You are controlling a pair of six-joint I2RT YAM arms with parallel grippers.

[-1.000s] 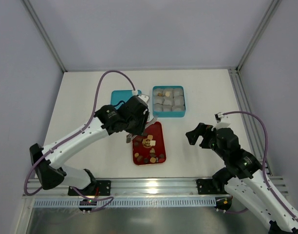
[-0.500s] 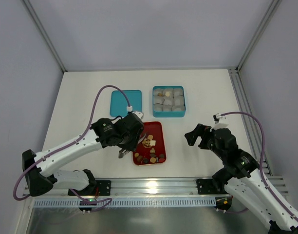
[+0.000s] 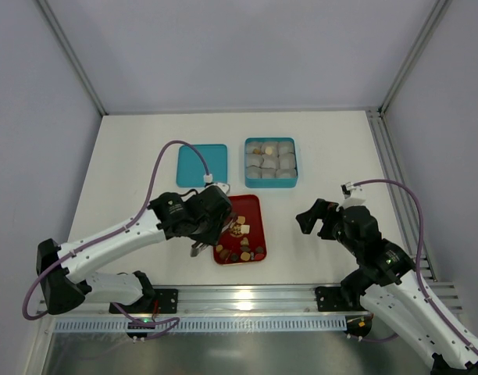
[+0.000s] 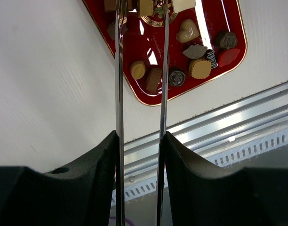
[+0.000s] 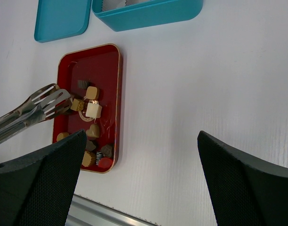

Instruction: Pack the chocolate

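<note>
Chocolate (image 4: 199, 68) shapes sharp from left wrist, tongs (image 5: 49, 95) tips from right

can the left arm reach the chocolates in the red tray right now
Probably yes: the tongs in the left tool hang over the red tray, tips right by the chocolates, and nothing sits above them in the way.

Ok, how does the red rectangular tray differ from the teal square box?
The red rectangular tray is shallow and holds loose chocolate pieces; the teal square box is deeper and holds grey-white paper cups. The tray lies in front; the box lies behind it. Both are open-topped.
</note>
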